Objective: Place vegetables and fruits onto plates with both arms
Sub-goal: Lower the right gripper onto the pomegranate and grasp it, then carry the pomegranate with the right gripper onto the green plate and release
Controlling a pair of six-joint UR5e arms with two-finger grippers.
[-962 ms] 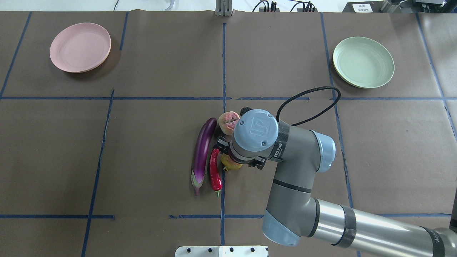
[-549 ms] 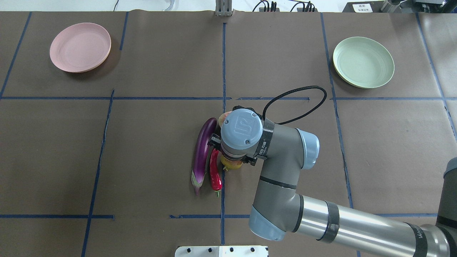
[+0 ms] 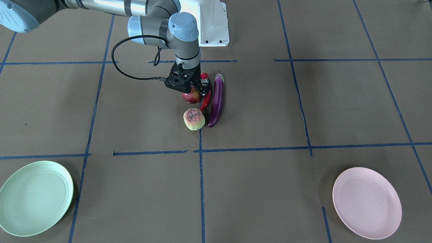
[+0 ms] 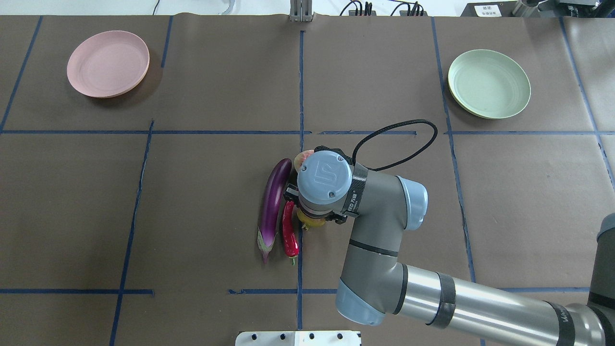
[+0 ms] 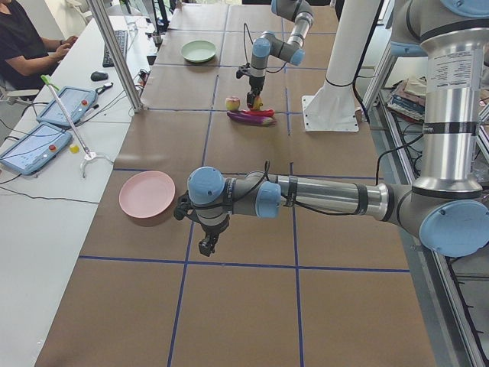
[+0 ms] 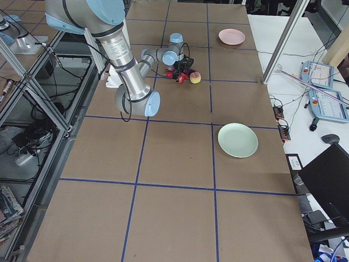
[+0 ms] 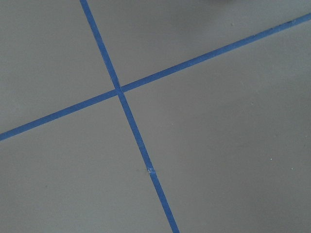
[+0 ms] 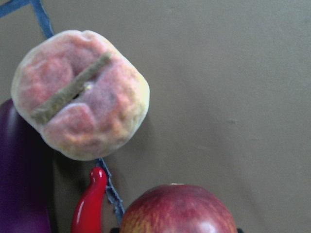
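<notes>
Hanging low over the produce at the table's middle, the right gripper sits right on top of the apple; its fingers are hidden behind its black body and the fruit, so I cannot tell whether they are spread or pinching. Compared with a second ago, the right wrist in the overhead view has slid toward 9 o'clock and now covers most of the peach, which then showed almost whole; over the last half second it has hardly shifted. The food itself lies as before. Seen from overhead, the peach is at 12 o'clock of the apple, the chili is just beside the apple at 9 o'clock, and the eggplant lies alongside the chili, further toward 9. The pink plate is far off at 10 o'clock, the green plate at 2 o'clock, both bare. The left gripper hangs near the pink plate over a tape cross; its state cannot be told.
</notes>
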